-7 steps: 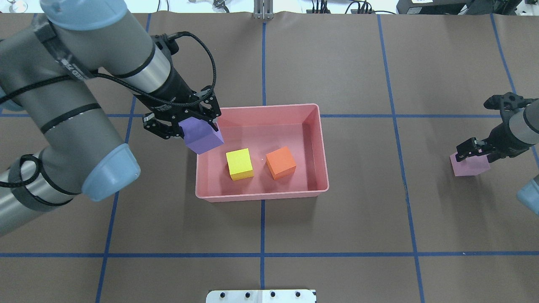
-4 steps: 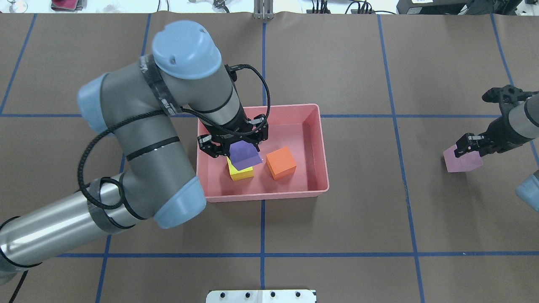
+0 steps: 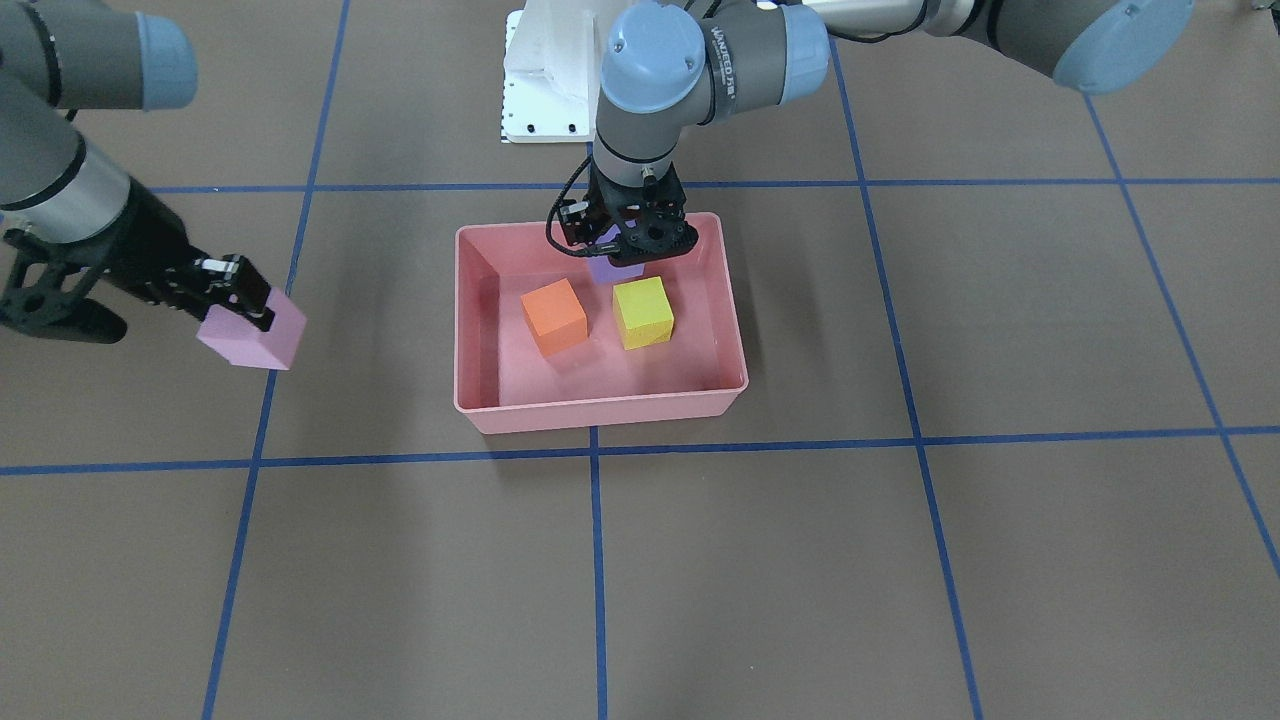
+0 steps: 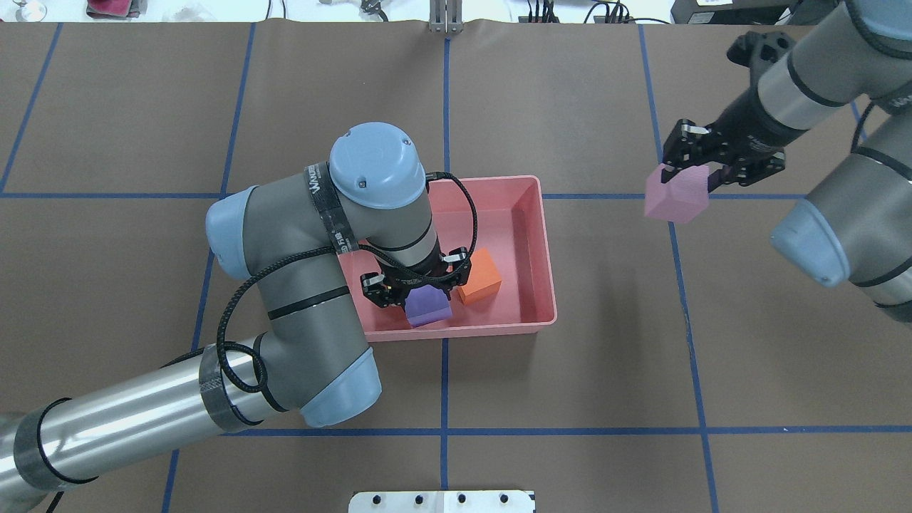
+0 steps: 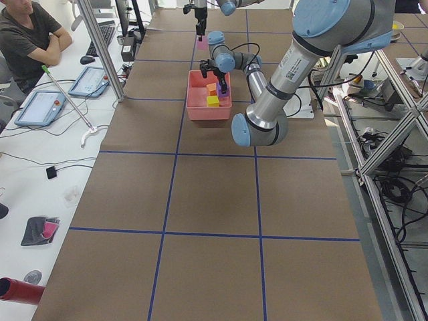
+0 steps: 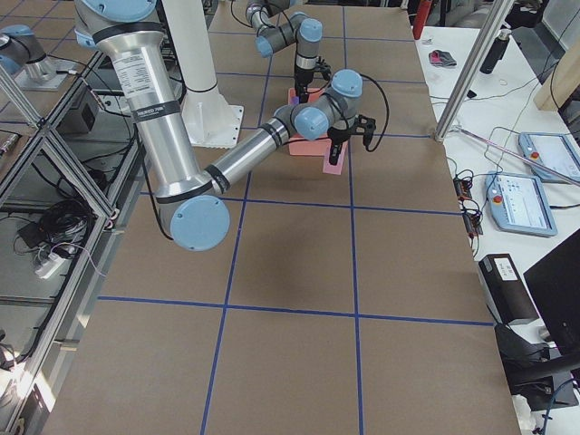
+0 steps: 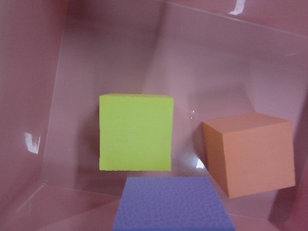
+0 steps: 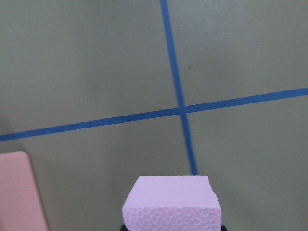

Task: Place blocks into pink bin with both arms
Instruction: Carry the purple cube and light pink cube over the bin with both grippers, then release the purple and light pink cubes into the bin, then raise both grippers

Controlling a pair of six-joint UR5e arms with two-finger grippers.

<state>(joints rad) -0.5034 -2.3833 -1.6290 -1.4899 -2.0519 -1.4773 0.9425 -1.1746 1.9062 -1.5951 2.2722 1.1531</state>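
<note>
The pink bin (image 4: 546, 249) (image 3: 600, 410) sits mid-table. Inside it rest an orange block (image 4: 479, 276) (image 3: 555, 316) (image 7: 250, 154) and a yellow-green block (image 3: 643, 312) (image 7: 136, 132); my left arm hides the yellow-green one in the overhead view. My left gripper (image 4: 417, 285) (image 3: 625, 240) reaches down into the bin's robot-side part, shut on the purple block (image 4: 427, 306) (image 3: 605, 267) (image 7: 173, 204). My right gripper (image 4: 687, 174) (image 3: 235, 290) holds the light pink block (image 4: 677, 196) (image 3: 255, 335) (image 8: 171, 202) in the air, well outside the bin.
The white pedestal base (image 3: 545, 90) stands on the robot's side of the bin. Blue tape lines (image 4: 445, 431) grid the brown table cover. A seated person (image 5: 27, 33) and tablets (image 5: 40, 107) are at a side desk beyond the table edge.
My left arm carried the purple block from the bin's left rim across and down into its robot-side part. My right gripper lifted the light pink block and moved it away from the robot, nearer the bin.
</note>
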